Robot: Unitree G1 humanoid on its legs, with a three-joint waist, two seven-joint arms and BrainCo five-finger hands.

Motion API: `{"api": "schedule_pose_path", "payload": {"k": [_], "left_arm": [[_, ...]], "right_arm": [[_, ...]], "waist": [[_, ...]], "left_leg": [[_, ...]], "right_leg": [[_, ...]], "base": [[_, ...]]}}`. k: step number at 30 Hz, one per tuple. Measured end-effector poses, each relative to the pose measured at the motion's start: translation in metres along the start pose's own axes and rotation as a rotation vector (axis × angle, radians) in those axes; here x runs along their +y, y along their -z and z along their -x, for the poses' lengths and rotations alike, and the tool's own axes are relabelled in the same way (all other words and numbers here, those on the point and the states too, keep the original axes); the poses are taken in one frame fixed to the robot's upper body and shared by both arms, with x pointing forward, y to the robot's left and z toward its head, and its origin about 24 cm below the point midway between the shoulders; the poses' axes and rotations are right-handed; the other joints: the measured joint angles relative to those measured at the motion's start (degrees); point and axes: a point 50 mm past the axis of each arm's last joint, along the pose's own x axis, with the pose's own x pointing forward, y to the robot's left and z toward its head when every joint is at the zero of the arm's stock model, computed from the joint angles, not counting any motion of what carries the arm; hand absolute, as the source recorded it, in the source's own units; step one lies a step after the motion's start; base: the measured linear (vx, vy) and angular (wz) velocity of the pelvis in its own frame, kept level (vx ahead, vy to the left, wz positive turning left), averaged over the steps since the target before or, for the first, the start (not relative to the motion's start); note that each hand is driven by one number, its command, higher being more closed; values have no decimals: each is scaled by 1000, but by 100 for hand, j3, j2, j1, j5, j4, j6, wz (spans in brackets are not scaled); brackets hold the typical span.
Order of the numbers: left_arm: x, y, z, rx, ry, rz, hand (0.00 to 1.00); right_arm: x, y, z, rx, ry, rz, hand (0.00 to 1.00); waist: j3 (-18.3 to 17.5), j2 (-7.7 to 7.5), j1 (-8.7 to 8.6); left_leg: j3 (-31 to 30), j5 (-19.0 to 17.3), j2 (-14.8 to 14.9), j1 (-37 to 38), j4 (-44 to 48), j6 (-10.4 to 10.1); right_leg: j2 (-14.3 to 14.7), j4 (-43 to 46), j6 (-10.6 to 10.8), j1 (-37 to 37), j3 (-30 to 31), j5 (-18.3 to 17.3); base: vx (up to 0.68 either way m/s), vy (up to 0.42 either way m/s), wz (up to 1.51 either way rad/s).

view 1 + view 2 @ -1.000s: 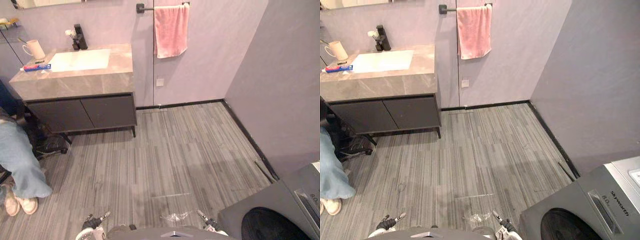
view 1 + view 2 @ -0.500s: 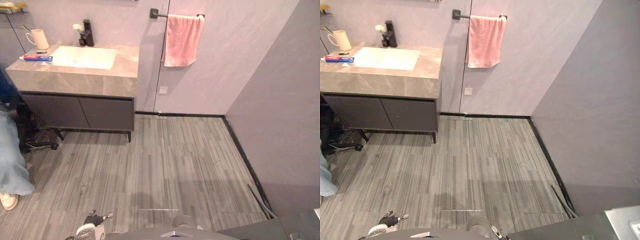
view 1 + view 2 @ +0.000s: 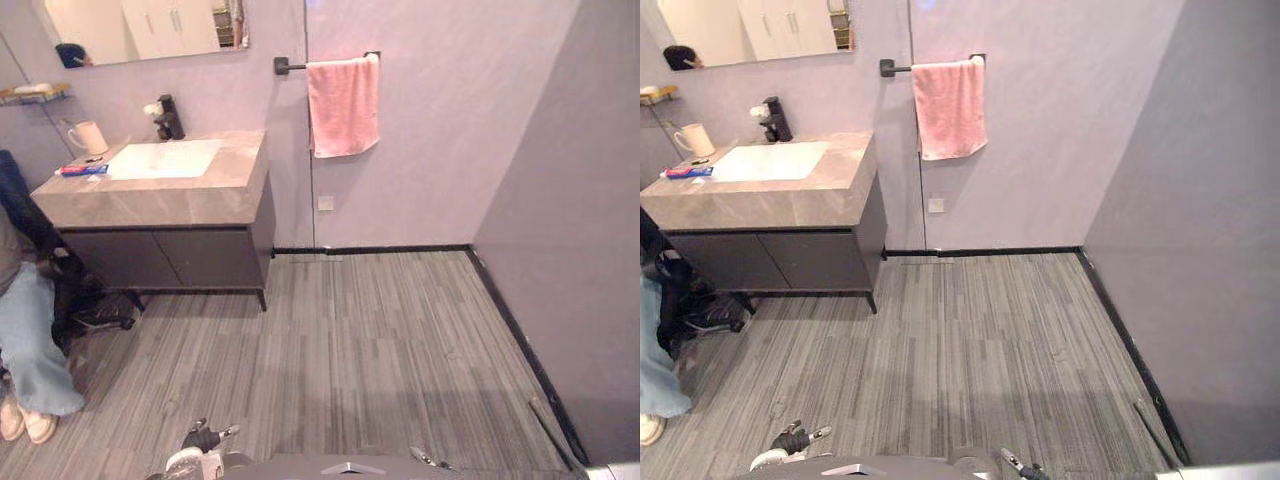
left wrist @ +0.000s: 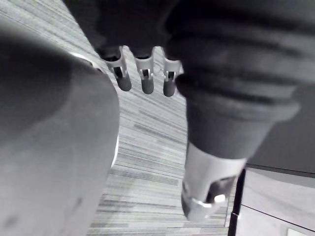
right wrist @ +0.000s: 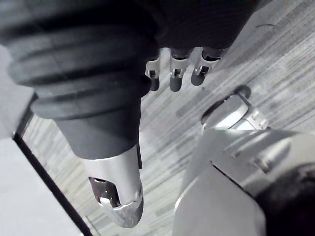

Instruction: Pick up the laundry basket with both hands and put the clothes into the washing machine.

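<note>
Left hand [image 4: 147, 73]: fingers straight and relaxed, holding nothing, hanging over the floor [image 3: 380, 340].
Right hand [image 5: 177, 69]: likewise slack and bare.
Laundry basket, clothes: location cannot be told; neither hand carries them.
Also present: sink bench [image 3: 150, 195], pink towel [image 3: 343, 105], person's leg [image 3: 30, 350].
Progress: undetermined.

A grey striped floor [image 3: 380, 340] was seen, with a dark vanity cabinet [image 3: 160, 255] standing on it at the far left corner. On the cabinet's stone surface [image 3: 190, 200], a cup [image 3: 90, 137] and a tube [image 3: 80, 170] were placed along the left edge beside a white basin [image 3: 165, 158].
</note>
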Motion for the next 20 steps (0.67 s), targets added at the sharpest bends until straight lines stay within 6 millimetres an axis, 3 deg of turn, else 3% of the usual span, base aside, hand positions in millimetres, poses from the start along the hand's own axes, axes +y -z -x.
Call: {"api": "schedule_pose_path", "payload": {"k": [1, 3, 4, 5, 6, 7, 8, 10, 14, 20], "left_arm": [[0, 0, 0, 0, 1, 1, 0], [-2, 2, 0, 3, 3, 5, 0], [1, 4, 1, 8, -5, 12, 0], [1, 5, 1, 11, -8, 9, 0], [1, 5, 1, 10, -7, -12, 0], [-4, 6, 1, 13, 8, -28, 0], [-6, 4, 1, 8, 12, -3, 0], [-4, 0, 1, -9, 10, -8, 0], [-5, 3, 1, -1, 23, -86, 0], [-19, 2, 1, -7, 70, -156, 0]], "right_arm": [[-2, -1, 0, -4, 4, 2, 0], [-2, -3, 0, -10, 3, 5, 0], [0, 0, 0, -1, -2, 3, 0], [3, 2, 0, 3, -9, 0, 0], [9, 6, 0, 12, -26, 15, 0], [12, 5, 0, 8, -41, 40, 0], [14, 2, -1, 1, -49, 48, 0], [20, 3, -1, -3, -65, 55, 0], [22, 7, 1, 2, -74, 94, 0], [15, 9, 2, 12, -59, 110, 0]], "waist": [[7, 12, 0], [42, 80, 0], [55, 110, 14], [71, 136, 10], [26, 89, -12], [23, 258, -59], [95, 247, -44], [160, 92, 2], [-23, 76, -63], [-63, 58, -44]], "left_leg": [[0, -188, -91, -2, 121, -65], [-3, -1002, -619, 102, 141, -198], [-64, -1236, -721, 344, -339, -435], [-67, -1344, -797, 453, -613, -547], [-27, -1585, -886, 576, -1158, -517], [16, -1974, -907, 685, -1814, -564], [100, -1939, -960, 707, -1943, -651], [279, -1695, -1169, 899, -2345, -587], [434, -1501, -1208, 1182, -2850, -643], [424, -1273, -1143, 1380, -3255, -725]], "right_leg": [[-5, -26, -6, -1, 71, 4], [6, -137, -19, -18, 291, 19], [65, -144, 14, -106, 437, 37], [81, -166, 56, -165, 503, 65], [78, -267, 129, -303, 551, 157], [112, -347, 234, -448, 516, 357], [33, -313, 301, -501, 584, 454], [-84, -387, 226, -475, 737, 522], [-97, -864, 436, -290, 685, 810], [26, -1041, 440, -219, 629, 929]], "base": [[-26, 80, -36], [-28, 176, -43], [-32, 169, -38], [-48, 134, -20], [-61, 144, 8], [-65, 169, 15], [-51, 201, 12], [-13, 133, -13], [46, 32, -15], [50, -32, -1]]}}
